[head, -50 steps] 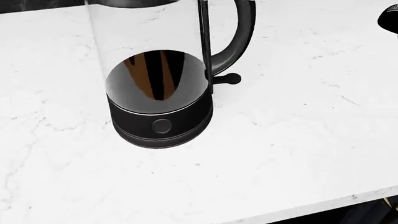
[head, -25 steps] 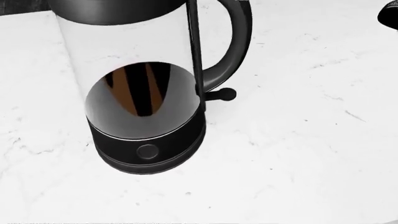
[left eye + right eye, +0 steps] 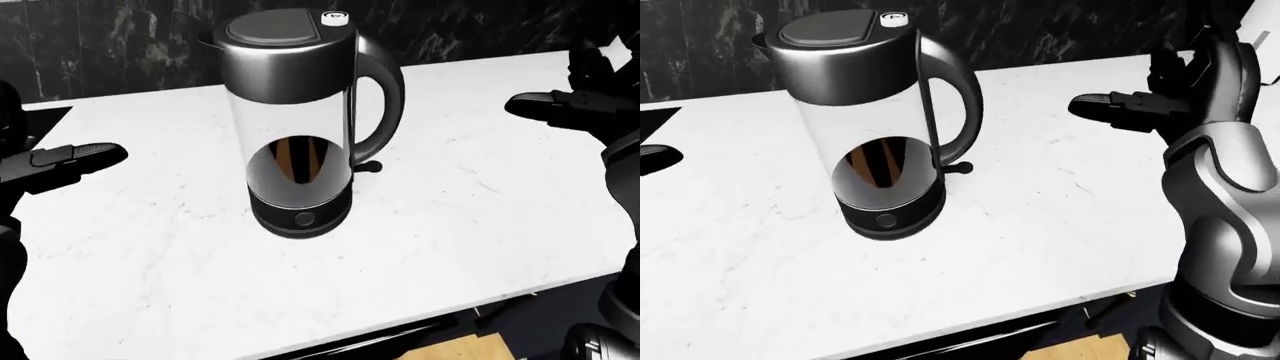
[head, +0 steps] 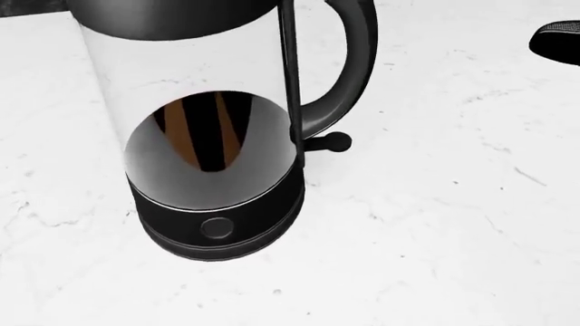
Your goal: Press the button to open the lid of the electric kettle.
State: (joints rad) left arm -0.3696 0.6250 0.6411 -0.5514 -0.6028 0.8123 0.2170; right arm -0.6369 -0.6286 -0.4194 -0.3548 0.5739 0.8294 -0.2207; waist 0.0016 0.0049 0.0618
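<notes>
Both hands open, empty: left hand [image 3: 60, 161], right hand [image 3: 1140, 101]; kettle [image 3: 300, 127] unlabelled.

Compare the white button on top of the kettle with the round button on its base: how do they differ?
The white button sits on the lid edge above the handle, facing up; the base button sits low on the black base, facing sideways. The top one is white, the lower one dark. Both are round and untouched by either hand.
</notes>
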